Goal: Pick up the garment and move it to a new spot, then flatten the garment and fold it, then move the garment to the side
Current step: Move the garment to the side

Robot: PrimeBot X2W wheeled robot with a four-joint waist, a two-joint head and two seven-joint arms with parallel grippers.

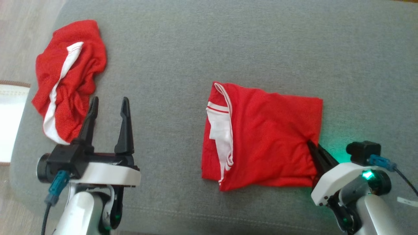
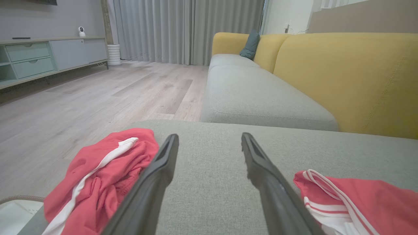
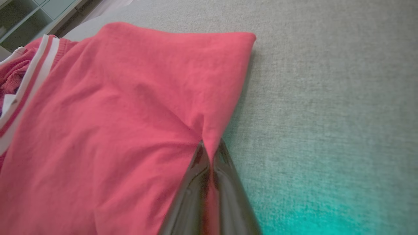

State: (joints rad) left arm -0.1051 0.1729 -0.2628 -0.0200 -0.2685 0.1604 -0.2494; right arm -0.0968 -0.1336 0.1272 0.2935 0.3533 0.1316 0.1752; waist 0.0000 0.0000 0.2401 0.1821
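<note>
Right jaws pinch the folded garment at its right edge.
Left jaws stand apart, lower left; open seat above; crumpled garment upper left.

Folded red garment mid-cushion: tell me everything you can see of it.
The folded red garment is a thin, mesh-like knit, bright red, with white trim carrying red stripes along its left side. It lies roughly rectangular and nearly flat on the grey cushion, layers stacked. The right hand is shut on its lower right edge, and the cloth puckers toward that pinch. Nothing else touches it.
</note>
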